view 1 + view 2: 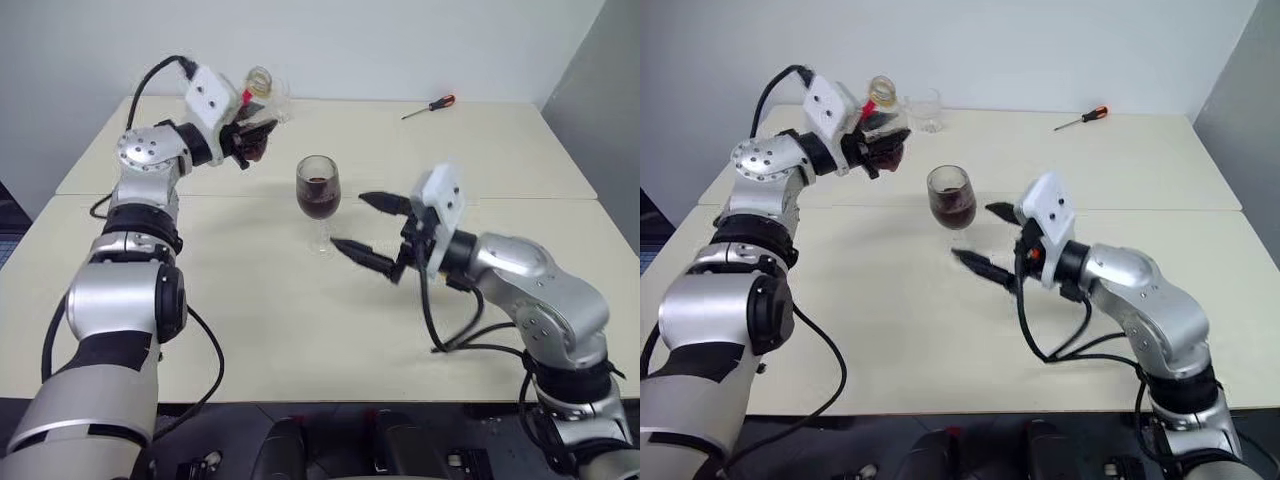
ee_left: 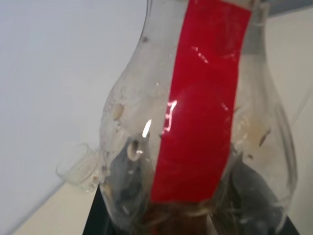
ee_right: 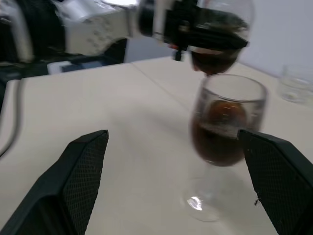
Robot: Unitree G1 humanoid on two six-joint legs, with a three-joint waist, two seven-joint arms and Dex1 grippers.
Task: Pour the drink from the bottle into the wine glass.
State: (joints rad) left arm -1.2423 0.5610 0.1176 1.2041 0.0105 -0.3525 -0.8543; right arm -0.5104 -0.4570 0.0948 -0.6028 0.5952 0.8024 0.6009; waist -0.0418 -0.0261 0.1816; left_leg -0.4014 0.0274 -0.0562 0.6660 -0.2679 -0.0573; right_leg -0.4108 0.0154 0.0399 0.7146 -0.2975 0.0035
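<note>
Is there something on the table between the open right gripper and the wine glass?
No. In the left eye view, bare table separates the right gripper from the wine glass; its open fingers do not touch it.

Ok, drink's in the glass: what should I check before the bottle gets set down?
1. Left end effector shut on bottle: ok.
2. Bottle back near upright, mouth up: ok.
3. Wine glass upright on table, holding drink: ok.
4. Right end effector open, apart from the glass: ok.
5. Spills around the glass foot: none seen.
6. Tumbler behind the bottle: watch clearance, cannot tell.
</note>
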